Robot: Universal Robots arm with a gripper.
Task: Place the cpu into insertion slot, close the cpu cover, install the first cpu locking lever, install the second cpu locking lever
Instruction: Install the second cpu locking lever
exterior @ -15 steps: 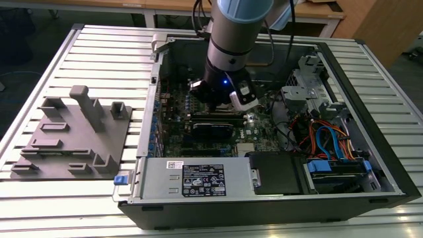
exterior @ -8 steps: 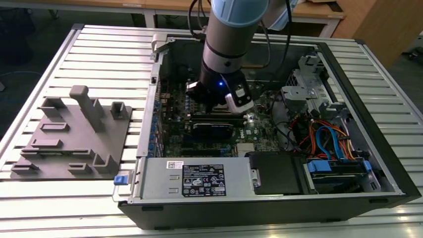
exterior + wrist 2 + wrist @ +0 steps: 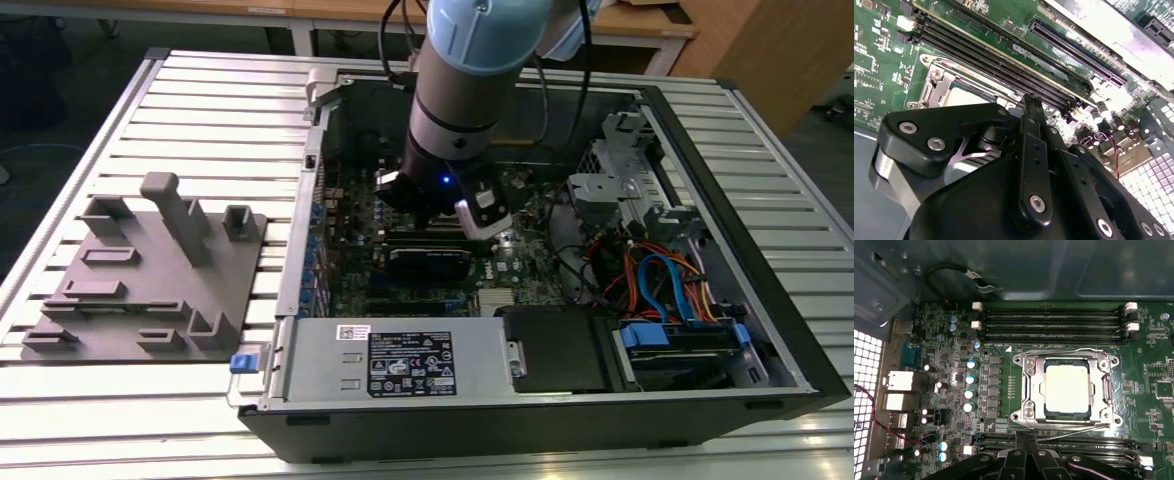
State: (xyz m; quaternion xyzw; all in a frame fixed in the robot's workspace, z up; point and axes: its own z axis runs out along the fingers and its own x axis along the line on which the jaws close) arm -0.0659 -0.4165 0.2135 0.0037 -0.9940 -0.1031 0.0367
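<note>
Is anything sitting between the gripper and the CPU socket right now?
Nothing visible does. In the first wrist view the gripper hangs beside the insertion slot, where the cpu already sits under the closed cpu cover; only bare board and memory slots surround it.

Pale-blue-and-silver arm (image 3: 461, 70), black screwed tool (image 3: 1034, 165)

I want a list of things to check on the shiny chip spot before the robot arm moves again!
1. cpu sitting in the insertion slot: ok, it lies flat inside.
2. cpu cover closed over the chip: ok, the frame looks down around it.
3. Locking levers latched: cannot tell; a thin lever shows along one edge.
4. gripper holding nothing: cannot tell.
5. Gripper near the socket: ok, it sits just beside it in both wrist views.
</note>
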